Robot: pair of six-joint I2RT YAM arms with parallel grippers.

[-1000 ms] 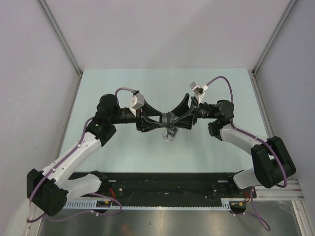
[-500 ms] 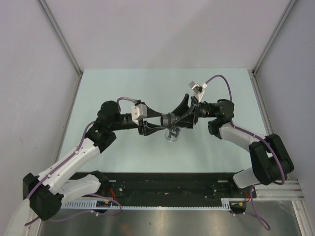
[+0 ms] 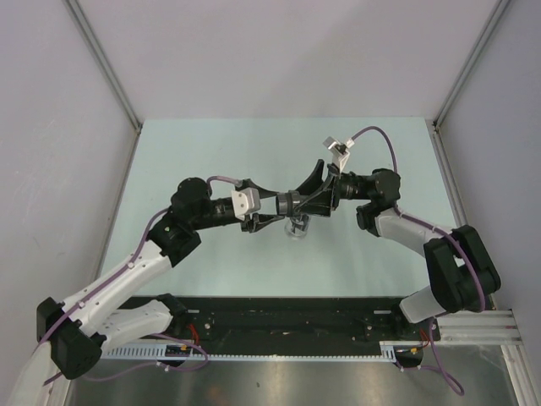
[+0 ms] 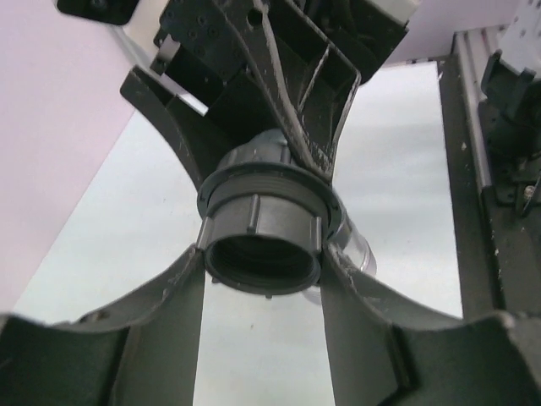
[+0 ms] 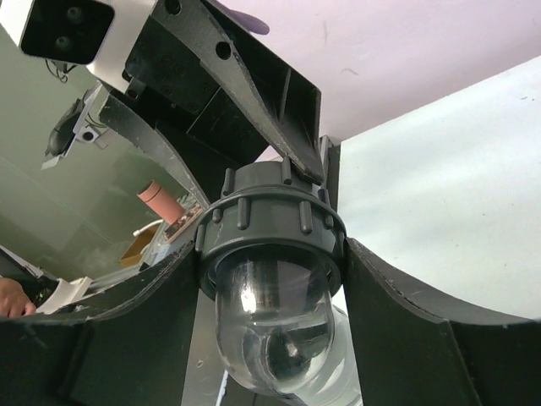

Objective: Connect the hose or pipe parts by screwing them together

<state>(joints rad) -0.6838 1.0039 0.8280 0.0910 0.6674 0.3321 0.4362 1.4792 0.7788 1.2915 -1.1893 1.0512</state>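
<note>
Clamping 1 grey ribbed nut, the left pincer faces the right pincer, clamped on 1 clear-domed collar.

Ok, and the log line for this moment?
left jaws: clamp nut | right jaws: clamp domed fitting | parts: butted together above table | seating: cannot tell

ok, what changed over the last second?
The left pincer, gripping the grey ribbed nut, rolled about its axis: its wrist camera swung from the far side round toward the near side. Nothing was let go. The right pincer stayed clamped on the clear-domed fitting, and the parts stayed where they were.
</note>
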